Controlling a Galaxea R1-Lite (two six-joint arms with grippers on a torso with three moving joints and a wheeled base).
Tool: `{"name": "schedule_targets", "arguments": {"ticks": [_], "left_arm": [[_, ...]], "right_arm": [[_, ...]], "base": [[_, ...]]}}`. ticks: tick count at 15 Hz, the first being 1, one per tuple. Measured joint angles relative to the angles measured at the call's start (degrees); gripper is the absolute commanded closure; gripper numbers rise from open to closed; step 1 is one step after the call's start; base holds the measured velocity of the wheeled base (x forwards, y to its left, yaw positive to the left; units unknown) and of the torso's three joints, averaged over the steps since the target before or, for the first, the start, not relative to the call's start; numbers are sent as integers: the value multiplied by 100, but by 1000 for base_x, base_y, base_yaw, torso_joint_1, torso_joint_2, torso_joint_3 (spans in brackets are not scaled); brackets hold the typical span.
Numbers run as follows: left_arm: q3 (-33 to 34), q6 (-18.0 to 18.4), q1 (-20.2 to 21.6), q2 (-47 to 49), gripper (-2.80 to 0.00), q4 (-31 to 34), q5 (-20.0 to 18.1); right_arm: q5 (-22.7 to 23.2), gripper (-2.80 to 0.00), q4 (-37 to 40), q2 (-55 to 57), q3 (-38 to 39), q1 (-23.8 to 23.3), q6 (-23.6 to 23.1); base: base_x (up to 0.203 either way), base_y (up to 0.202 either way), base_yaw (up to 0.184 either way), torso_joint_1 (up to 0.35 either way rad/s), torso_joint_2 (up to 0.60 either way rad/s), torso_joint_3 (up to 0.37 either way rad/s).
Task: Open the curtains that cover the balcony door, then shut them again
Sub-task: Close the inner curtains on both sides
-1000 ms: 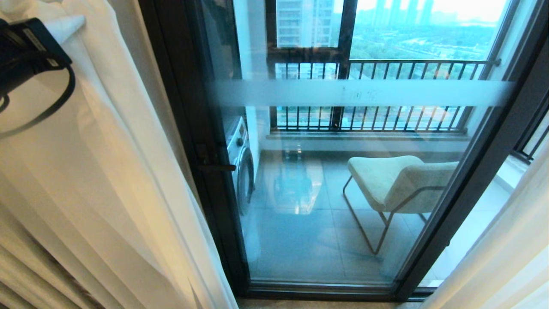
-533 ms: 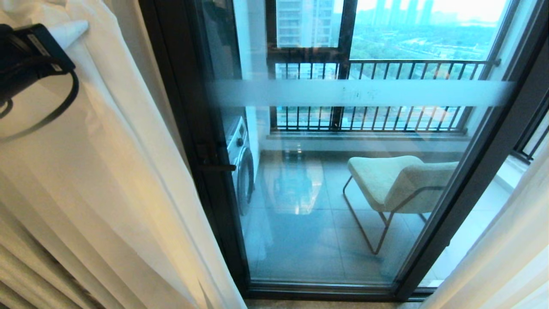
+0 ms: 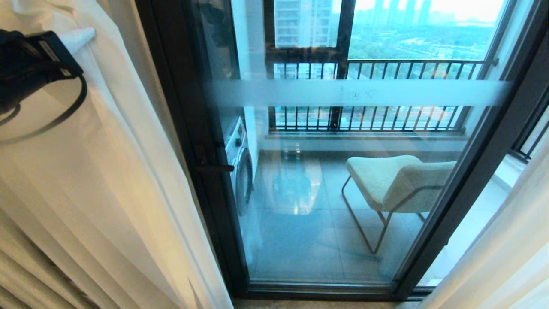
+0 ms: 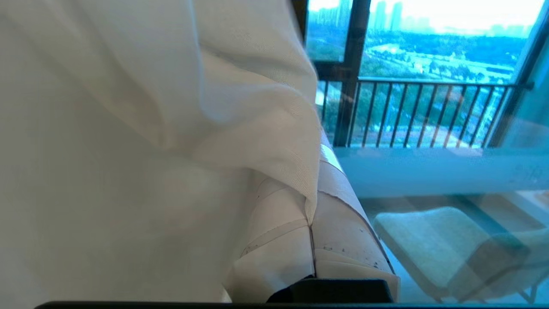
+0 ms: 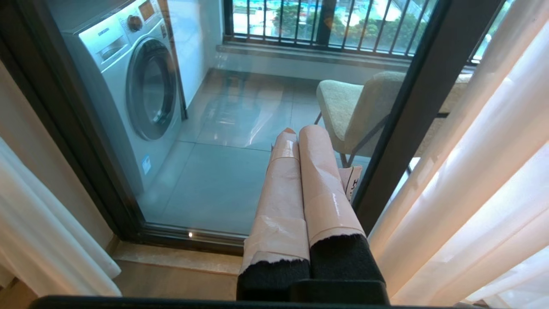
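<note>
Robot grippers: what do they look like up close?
The right gripper has two long fingers wrapped in pinkish-tan tape, with fuzzy black bases. The left gripper is taped the same. The left arm is black, with a looping black cable.

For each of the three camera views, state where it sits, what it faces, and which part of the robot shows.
Head: up high, looking down at the balcony door; left gripper in the curtains.
Left wrist: behind shut fingers draped in sheer curtain.
Right wrist: behind the shut right gripper, facing the washing machine.
All three share the chair.
</note>
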Motion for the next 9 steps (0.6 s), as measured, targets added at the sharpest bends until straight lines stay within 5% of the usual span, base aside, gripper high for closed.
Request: {"name": "schedule_targets", "arguments": {"ticks": [9], "left_arm": [[0,0,61,100,0,-17,-27]], "right_arm": [[-1,0,-2,0,0,0,-2]], "base": [[0,-180,2,3,2,1]]}}
